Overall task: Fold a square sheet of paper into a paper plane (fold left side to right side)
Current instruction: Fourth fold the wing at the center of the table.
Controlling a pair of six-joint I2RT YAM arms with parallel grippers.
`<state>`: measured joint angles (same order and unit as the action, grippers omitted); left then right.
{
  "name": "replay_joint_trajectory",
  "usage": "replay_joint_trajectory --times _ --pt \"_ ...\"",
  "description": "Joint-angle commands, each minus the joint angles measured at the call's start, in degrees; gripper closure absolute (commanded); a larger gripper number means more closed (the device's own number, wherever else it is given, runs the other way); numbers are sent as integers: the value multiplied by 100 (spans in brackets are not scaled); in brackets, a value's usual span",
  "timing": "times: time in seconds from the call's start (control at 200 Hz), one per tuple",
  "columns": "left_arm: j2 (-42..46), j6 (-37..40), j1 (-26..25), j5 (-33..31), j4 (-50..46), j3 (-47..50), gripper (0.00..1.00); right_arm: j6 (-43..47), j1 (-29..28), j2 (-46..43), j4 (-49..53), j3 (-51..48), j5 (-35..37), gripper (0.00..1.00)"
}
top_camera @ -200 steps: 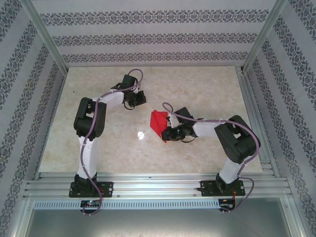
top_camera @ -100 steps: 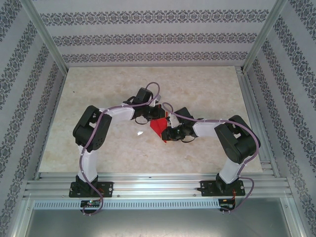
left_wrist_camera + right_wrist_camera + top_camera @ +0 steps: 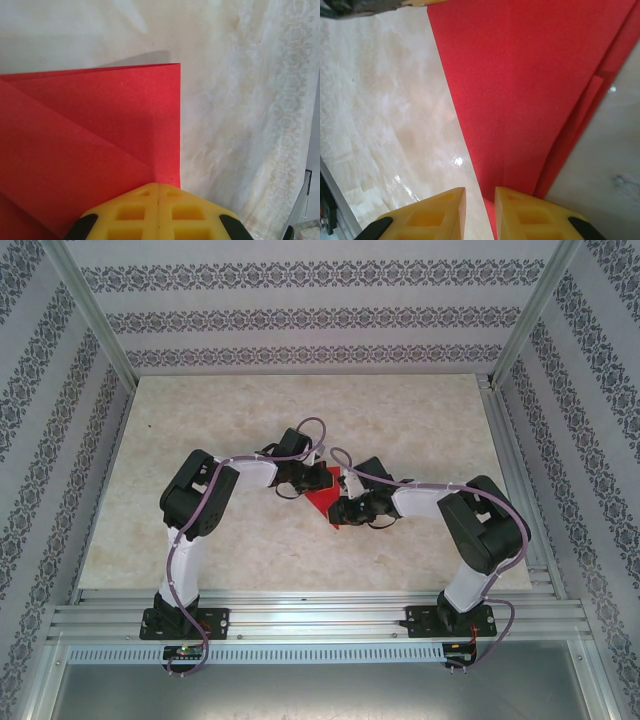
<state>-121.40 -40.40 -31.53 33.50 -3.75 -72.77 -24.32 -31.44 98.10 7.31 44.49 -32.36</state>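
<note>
The left arm is in. A second ago it sat back toward the far edge of the table (image 3: 200, 420), well apart from the sheet. Half a second ago it was reaching the sheet's far side. Now the left gripper (image 3: 316, 482) is right over the far end of the red paper (image 3: 322, 505).

The paper shows less than before. It stood up broad a second ago and now reads as a smaller red patch, about mid-table and a touch toward the near edge. The right gripper (image 3: 338, 512) has barely shifted and sits at the paper's near right side.

Over to the left wrist camera for what the overhead cannot give. The yellow fingers (image 3: 125, 215) are pressed together, one thin seam between them, with the tips sitting at the paper's right edge close to a corner. Whether any paper is caught in that seam I cannot tell. A diagonal fold line runs across the red face, and bare table lies to the right of the edge.

The right wrist camera tells another story. Its two fingers (image 3: 530, 212) stand slightly spread, with a narrow slot between them. The paper's left edge runs down into that slot and table shows beside it. Layered edges of the fold stack up on the right.
</note>
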Motion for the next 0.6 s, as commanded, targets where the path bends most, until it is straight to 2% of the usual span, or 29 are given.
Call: replay_joint_trajectory --times 0.0,0.1,0.31,0.595 --pt "-278 109 1 -364 25 188 98 -79 25 -363 549 68 111 77" --pt "-255 112 6 -396 27 262 98 -86 35 -429 352 228 116 78" --pt "-211 111 2 -438 46 349 98 35 11 28 -177 431 -16 80" --pt "-208 131 3 -491 -27 325 98 370 -13 549 -26 579 186 80"
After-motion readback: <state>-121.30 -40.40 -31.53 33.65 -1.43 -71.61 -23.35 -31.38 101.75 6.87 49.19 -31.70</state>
